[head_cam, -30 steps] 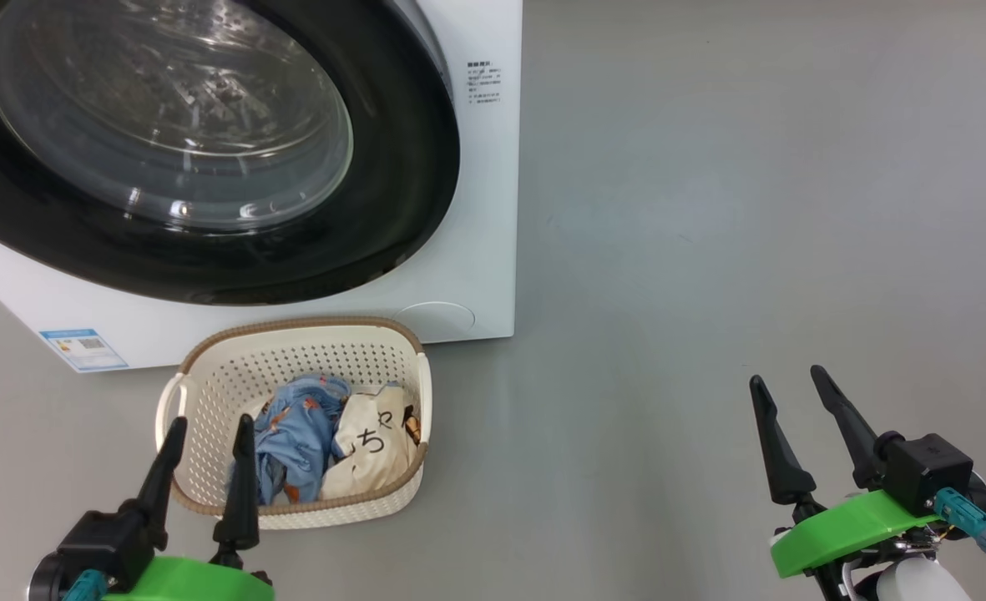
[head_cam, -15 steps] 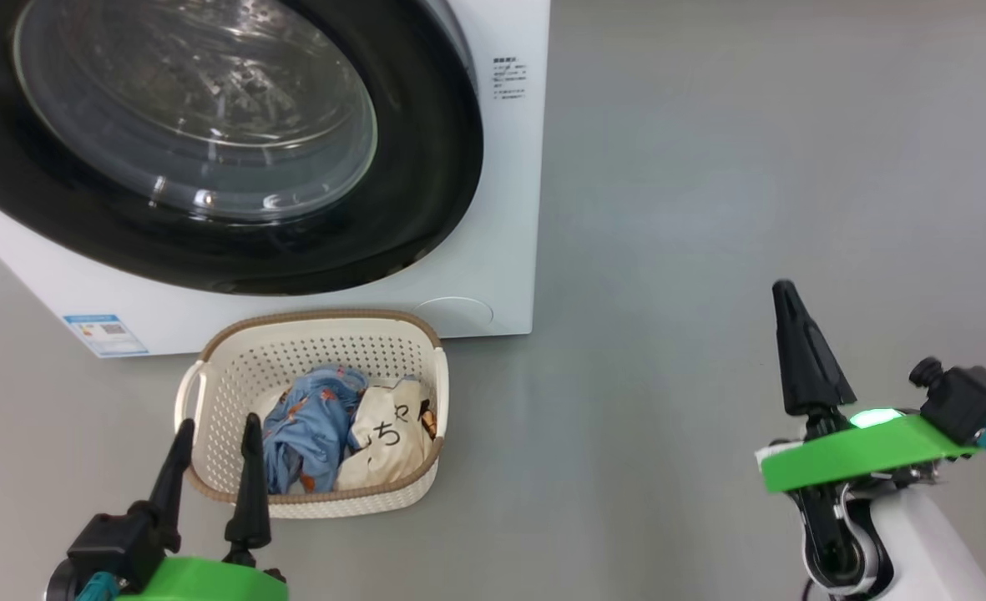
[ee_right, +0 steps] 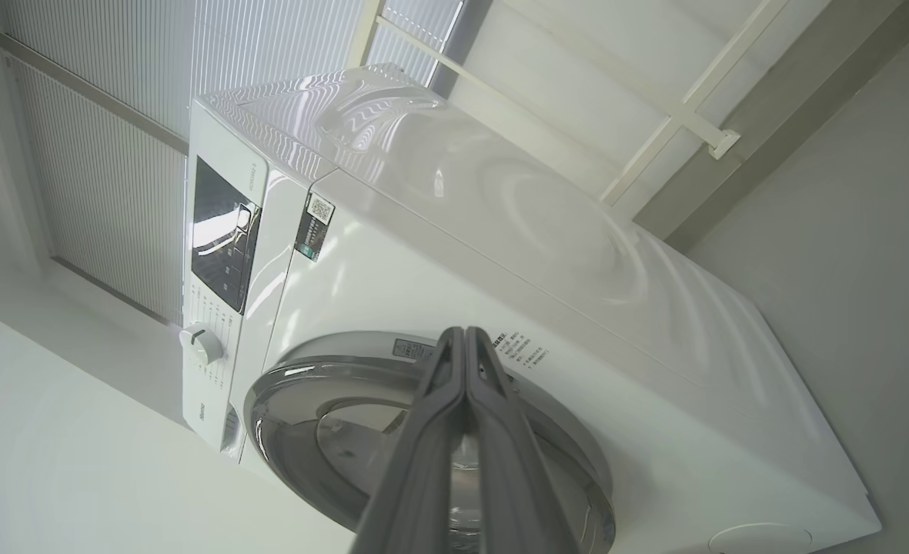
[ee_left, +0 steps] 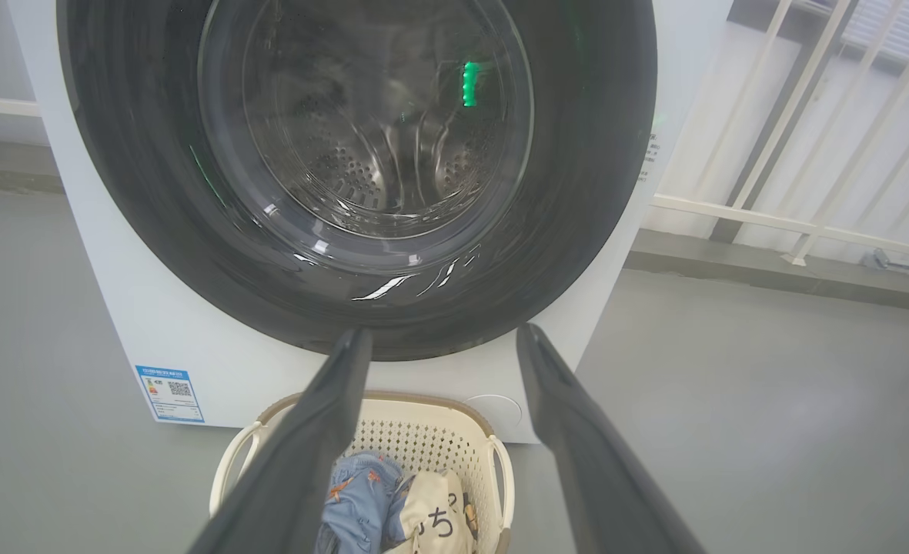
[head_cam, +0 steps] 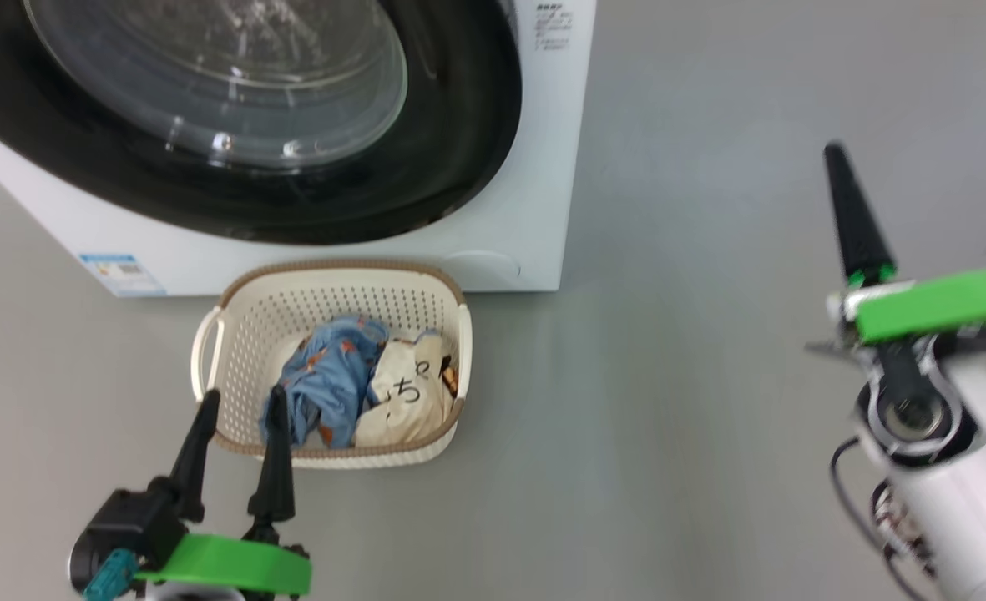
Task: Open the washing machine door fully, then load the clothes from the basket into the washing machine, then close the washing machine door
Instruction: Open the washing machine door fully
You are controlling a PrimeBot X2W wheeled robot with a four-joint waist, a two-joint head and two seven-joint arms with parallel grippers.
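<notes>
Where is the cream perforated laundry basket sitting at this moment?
In the head view, the cream perforated plastic basket sits on the grey floor left of centre, directly before the big white washing machine, just beyond the open left hand.

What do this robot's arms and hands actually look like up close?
The left gripper and right gripper each have two long, tapering black fingers mounted on a bright green plate. The right forearm is a glossy white tube with a thin black cable looping beside it. A small teal plug sticks out by the left gripper's black base.
</notes>
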